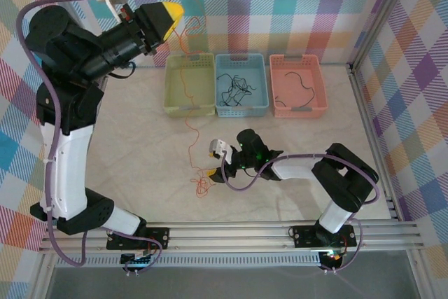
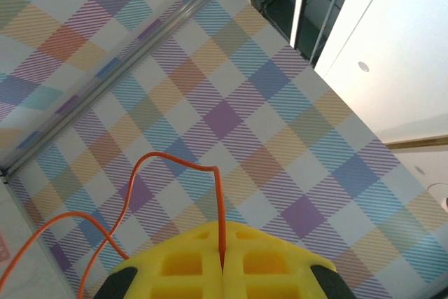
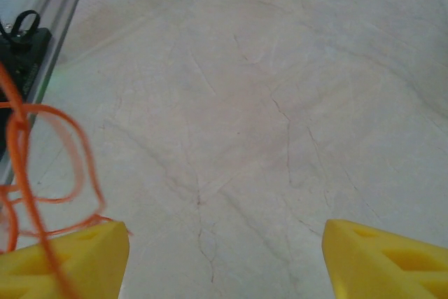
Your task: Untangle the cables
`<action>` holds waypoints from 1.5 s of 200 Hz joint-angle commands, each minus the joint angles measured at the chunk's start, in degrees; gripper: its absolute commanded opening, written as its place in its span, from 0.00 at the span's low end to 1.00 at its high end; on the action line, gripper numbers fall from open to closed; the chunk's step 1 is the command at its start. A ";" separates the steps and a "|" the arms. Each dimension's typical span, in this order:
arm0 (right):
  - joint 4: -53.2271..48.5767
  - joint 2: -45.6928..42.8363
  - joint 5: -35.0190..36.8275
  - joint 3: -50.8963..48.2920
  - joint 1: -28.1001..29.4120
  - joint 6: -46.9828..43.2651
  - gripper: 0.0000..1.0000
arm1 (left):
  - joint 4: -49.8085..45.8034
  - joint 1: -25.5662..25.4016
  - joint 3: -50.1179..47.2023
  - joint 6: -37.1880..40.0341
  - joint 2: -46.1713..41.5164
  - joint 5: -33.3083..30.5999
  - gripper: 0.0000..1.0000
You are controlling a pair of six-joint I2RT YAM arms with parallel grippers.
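Jaws on the left gripper [image 1: 175, 12] are pinched shut on the orange wire [image 2: 218, 204], held way up high. The right gripper [image 1: 213, 174] is wide open, low on the table [image 1: 140, 138] beside the wire's curly end. Black wires [image 1: 234, 89] are in the blue bin [image 1: 241, 57]. This stuff looks hair-thin, floppy and basically weightless, so I'd grab one strand near the curls, not the clump.

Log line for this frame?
left gripper: shut on orange cable, raised | right gripper: open, low beside its coiled end

Orange cable [image 1: 201, 185] runs from left pincer [image 1: 173, 12] to loose coil; black cables [image 1: 235, 89] in blue bin [image 1: 241, 59]
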 commanded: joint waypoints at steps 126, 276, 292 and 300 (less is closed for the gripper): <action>9.38 1.91 2.10 -1.79 2.13 -4.76 0.80 | 8.92 -3.70 2.86 -4.43 5.29 3.76 0.00; 8.27 2.64 12.62 -0.37 2.21 -3.58 0.70 | 11.62 -10.50 4.86 -6.11 4.62 -1.72 0.00; 7.66 2.41 13.19 -0.23 2.14 -4.29 0.55 | 10.37 -10.53 5.05 -4.36 4.32 -2.52 0.00; 5.98 2.45 13.31 -0.13 2.14 -4.84 0.45 | 9.09 -10.53 5.55 -2.86 4.16 -3.45 0.00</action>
